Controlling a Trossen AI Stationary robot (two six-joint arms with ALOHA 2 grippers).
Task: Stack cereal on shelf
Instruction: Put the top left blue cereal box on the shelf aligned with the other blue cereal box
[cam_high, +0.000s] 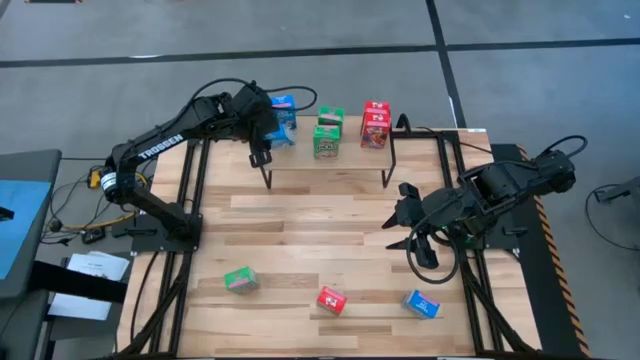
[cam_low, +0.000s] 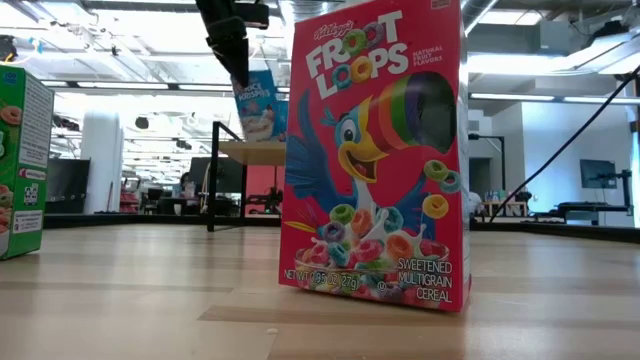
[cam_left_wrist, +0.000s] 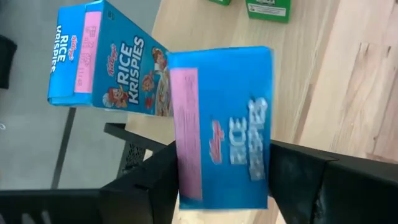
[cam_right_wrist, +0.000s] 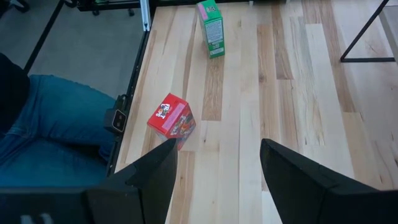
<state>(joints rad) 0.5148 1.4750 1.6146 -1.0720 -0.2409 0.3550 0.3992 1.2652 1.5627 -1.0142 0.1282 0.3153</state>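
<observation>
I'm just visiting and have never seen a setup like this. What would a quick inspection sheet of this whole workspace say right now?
Surface: light wood plank table, bare in the middle.
Job's things: shelf at the far edge holds blue, green and red cereal boxes; a green box, a red box and a blue box wait along the near edge.
Clutter: nothing seen.
End effectors: left end effector is at the shelf's left end with a blue Rice Krispies box between its fingers; right end effector hangs open over the table's right side, holding nothing.
Cables: black cable loops under the right arm.
Surroundings: a person's jeans-clad leg beside the table.
</observation>
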